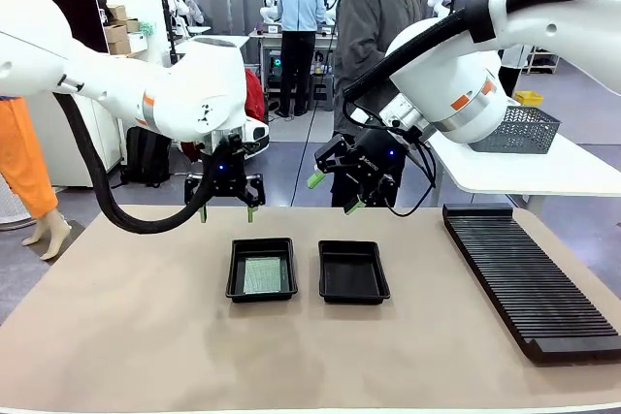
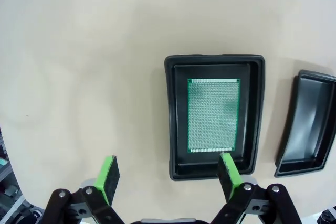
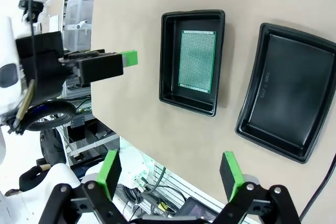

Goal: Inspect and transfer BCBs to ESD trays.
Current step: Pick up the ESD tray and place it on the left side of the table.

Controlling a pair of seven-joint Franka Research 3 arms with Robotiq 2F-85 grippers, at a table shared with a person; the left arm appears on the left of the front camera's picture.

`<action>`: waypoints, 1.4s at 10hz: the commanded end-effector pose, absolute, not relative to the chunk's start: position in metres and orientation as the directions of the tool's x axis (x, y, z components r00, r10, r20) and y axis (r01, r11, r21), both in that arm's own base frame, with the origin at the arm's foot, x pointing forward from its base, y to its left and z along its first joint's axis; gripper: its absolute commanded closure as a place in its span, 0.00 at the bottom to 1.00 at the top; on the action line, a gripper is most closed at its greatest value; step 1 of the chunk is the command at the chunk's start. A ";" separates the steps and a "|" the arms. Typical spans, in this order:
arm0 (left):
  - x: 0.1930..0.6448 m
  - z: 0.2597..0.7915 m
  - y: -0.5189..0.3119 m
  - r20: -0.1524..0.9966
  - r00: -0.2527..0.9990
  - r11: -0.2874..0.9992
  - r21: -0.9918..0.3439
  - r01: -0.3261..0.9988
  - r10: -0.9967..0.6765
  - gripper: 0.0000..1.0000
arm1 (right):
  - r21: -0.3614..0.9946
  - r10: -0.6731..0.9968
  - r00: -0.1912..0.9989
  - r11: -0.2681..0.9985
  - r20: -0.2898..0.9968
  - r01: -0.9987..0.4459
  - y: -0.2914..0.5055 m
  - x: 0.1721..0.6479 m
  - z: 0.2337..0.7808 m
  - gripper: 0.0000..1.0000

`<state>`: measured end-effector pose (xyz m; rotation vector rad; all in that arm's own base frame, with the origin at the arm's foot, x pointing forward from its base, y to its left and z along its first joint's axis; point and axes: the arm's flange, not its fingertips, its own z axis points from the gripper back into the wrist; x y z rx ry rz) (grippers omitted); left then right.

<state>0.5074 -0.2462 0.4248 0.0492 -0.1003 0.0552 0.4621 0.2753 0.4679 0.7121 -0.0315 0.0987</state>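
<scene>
The bench (image 1: 116,336) lies bare on its left side and along the near edge. Mid-bench, the left tray (image 1: 260,297) and right tray (image 1: 354,299) sit with a narrow gap between, and the rack (image 1: 529,278) fills the right side. The left claw (image 1: 226,212) and right claw (image 1: 335,193) hang above the 2 trays' far side.

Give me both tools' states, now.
Left black green-padded tool: open, holding nothing.
Right black green-padded tool: open, holding nothing.
</scene>
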 end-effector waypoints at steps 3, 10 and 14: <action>0.513 0.397 -0.247 0.085 0.994 0.995 0.053 -0.079 0.075 0.00 | 0.640 0.070 0.996 0.763 0.060 -0.092 0.277 0.465 0.468 0.00; 0.511 0.338 -0.245 0.023 0.997 0.996 0.030 -0.079 0.078 0.00 | 0.640 0.070 0.996 0.763 0.060 -0.092 0.277 0.465 0.468 0.00; 0.515 0.315 -0.240 -0.010 0.996 0.996 0.018 -0.087 0.087 0.00 | 0.640 0.070 0.996 0.763 0.060 -0.092 0.277 0.465 0.468 0.00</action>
